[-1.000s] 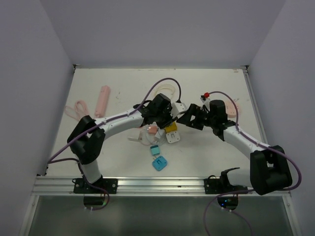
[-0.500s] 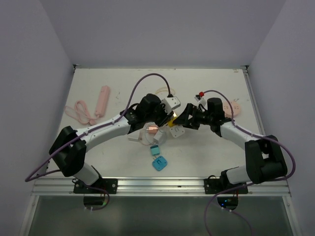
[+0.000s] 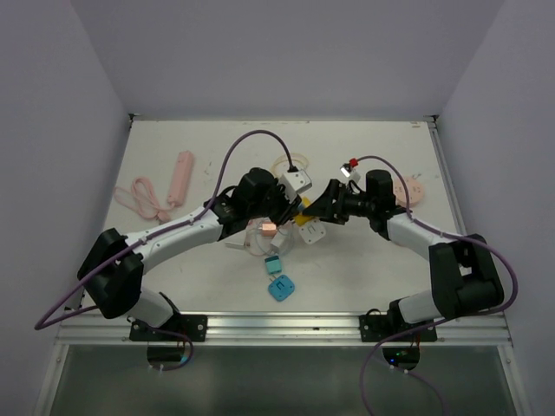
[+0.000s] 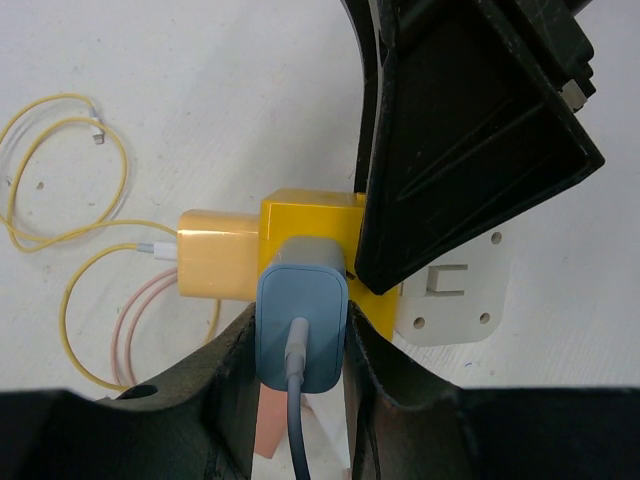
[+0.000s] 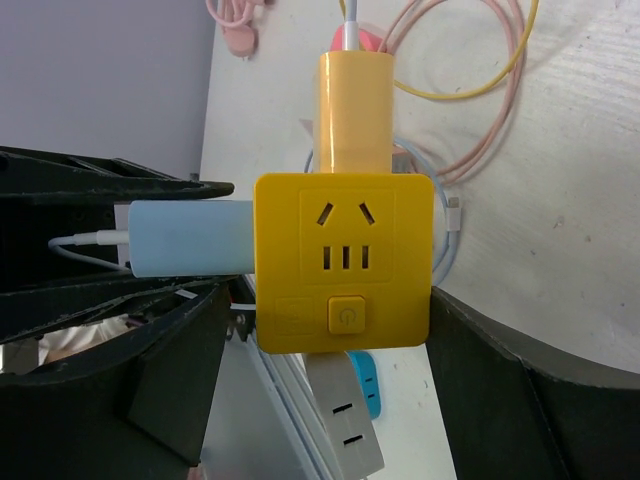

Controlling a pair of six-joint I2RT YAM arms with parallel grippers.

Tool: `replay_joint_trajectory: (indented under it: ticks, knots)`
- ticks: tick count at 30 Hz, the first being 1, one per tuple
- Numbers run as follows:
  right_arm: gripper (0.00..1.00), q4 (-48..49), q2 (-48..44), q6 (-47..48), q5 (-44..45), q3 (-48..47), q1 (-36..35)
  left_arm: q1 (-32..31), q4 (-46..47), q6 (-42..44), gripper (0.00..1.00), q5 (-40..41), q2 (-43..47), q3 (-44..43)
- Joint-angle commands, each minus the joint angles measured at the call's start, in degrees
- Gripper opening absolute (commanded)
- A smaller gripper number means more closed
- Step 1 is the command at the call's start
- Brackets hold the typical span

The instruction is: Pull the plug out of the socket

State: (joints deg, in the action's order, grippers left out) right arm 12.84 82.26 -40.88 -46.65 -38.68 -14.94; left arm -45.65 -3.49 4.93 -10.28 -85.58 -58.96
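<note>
A yellow socket cube (image 5: 345, 262) is held off the table in the middle; it also shows in the top view (image 3: 303, 217) and the left wrist view (image 4: 310, 215). A blue-grey plug (image 4: 302, 325) with a grey cord sits in one side of the cube and shows in the right wrist view (image 5: 190, 238) too. My left gripper (image 4: 302, 345) is shut on this plug, one finger on each side. My right gripper (image 5: 330, 300) is closing on the cube from the opposite side. A yellow plug (image 5: 355, 110) with a yellow cord sits in another side of the cube.
A white adapter (image 3: 312, 235), a teal plug (image 3: 273, 264) and a blue adapter (image 3: 280, 288) lie below the grippers. Yellow and pink cables (image 4: 60, 200) loop behind the cube. A pink stick (image 3: 180, 178) and a pink cable bundle (image 3: 141, 195) lie far left, and a pink strip (image 3: 414, 189) on the right.
The left gripper has risen, and the right one has closed a little. The left arm's elbow has swung out to the left. The right wrist has moved left and further from its base.
</note>
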Motion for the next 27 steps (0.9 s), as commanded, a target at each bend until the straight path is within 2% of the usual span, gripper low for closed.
replay_joint_trajectory:
  ticks: [1,8,11,14,15,17,18,21,27]
  knots:
    - [0.8,5.1,0.7,-2.2,-3.7,-2.4,0.3,0.5,8.2,-1.7,0.0,-1.8,3.3,-0.1]
    - [0.75,4.6,1.1,-2.3,-4.9,-2.4,0.2,0.4,9.8,-2.3,0.0,-1.6,3.1,-0.4]
    - [0.7,4.7,1.0,-2.4,-5.2,-2.4,0.2,0.4,10.3,-2.6,0.0,-1.8,2.9,-0.4]
    - [0.55,4.8,0.9,-2.4,-5.0,-2.4,0.2,0.4,10.4,-2.9,0.0,-1.8,2.7,-0.4]
    - [0.46,4.8,0.9,-2.5,-4.9,-2.4,0.2,0.4,10.4,-3.0,0.0,-1.8,2.8,-0.3]
    - [0.34,4.8,0.7,-2.4,-4.8,-2.4,0.2,0.5,10.5,-3.3,0.0,-1.8,2.9,-0.3]
    - [0.21,4.7,0.6,-2.3,-4.3,-2.3,0.2,0.5,10.5,-3.5,0.0,-1.8,3.0,-0.2]
    - [0.0,3.3,-0.1,-1.0,-2.6,-2.2,0.2,0.5,10.6,-3.9,0.0,-1.8,3.4,-0.3]
    - [0.0,-5.1,-1.5,4.8,2.3,-2.5,0.2,0.5,11.9,-4.5,0.0,-1.7,4.7,-0.5]
